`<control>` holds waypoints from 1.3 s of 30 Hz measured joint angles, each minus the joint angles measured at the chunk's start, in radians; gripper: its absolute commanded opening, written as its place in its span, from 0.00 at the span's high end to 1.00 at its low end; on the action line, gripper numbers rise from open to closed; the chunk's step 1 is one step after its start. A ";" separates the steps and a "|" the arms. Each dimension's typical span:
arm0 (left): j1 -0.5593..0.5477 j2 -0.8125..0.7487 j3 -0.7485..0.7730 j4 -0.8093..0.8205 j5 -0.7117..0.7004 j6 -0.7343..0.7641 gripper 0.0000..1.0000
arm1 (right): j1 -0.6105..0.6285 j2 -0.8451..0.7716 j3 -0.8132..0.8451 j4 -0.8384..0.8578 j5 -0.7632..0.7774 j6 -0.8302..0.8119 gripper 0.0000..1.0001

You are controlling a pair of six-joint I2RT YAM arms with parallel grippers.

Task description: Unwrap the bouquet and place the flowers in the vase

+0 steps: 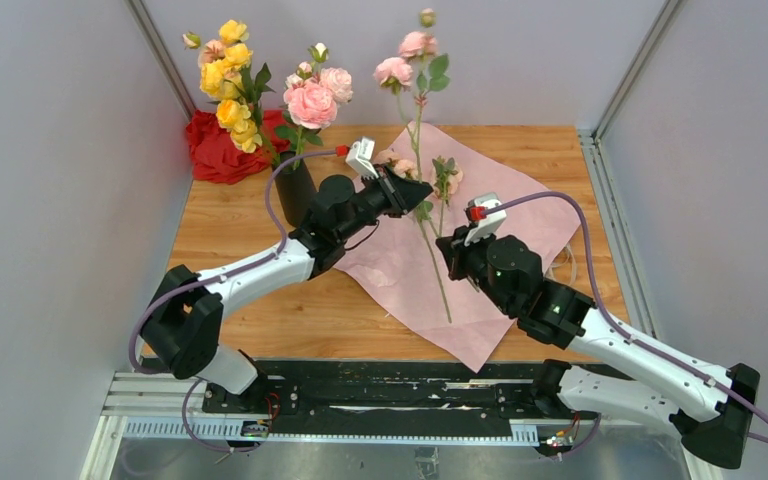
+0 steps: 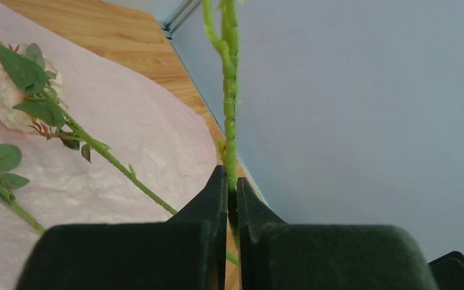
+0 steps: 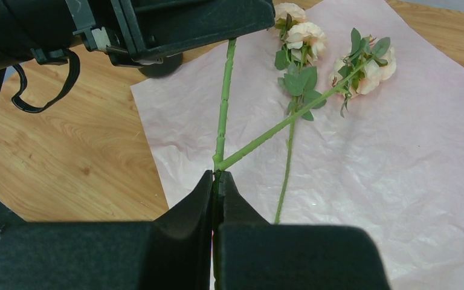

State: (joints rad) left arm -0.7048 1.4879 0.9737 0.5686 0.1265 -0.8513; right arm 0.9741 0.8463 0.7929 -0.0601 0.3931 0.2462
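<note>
The bouquet is opened out: its paper (image 1: 505,205) lies flat on the table, pale pink side up. Yellow and pink flowers (image 1: 260,95) stand in the black vase (image 1: 295,195) at the back left. A tall green stem (image 2: 229,90) with pink roses (image 1: 405,58) at its top stands upright over the paper. My left gripper (image 1: 422,197) is shut on this stem (image 3: 223,103). My right gripper (image 1: 447,247) is shut on the same stem lower down, just below the left one. One peach-flowered stem lies on the paper; another is raised to my right gripper.
A bright red cloth (image 1: 215,150) is bunched at the back left, behind the vase. Grey walls close in the wooden table (image 1: 230,220) on the left, back and right. The left arm reaches across just in front of the vase.
</note>
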 measured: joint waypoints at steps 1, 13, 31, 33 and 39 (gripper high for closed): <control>0.000 0.004 0.004 0.002 0.003 0.000 1.00 | 0.000 0.000 0.000 0.000 0.002 0.000 1.00; 0.007 0.016 0.049 -0.089 0.000 0.108 1.00 | 0.001 -0.018 -0.001 0.006 0.000 -0.004 0.48; -0.045 -0.294 0.090 -0.290 0.028 0.510 1.00 | 0.001 0.000 -0.043 0.101 0.075 -0.038 0.35; -0.058 -0.326 0.060 -0.297 0.028 0.549 1.00 | 0.001 0.018 -0.011 0.105 0.074 -0.054 0.35; -0.072 -0.375 -0.019 -0.349 -0.018 0.626 1.00 | 0.001 0.056 0.095 0.164 0.060 -0.087 0.35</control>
State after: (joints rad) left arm -0.7769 1.1126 0.9543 0.2195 0.1081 -0.2249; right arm 0.9752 0.9024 0.8883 0.1043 0.4530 0.1593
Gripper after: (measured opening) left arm 0.030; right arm 0.653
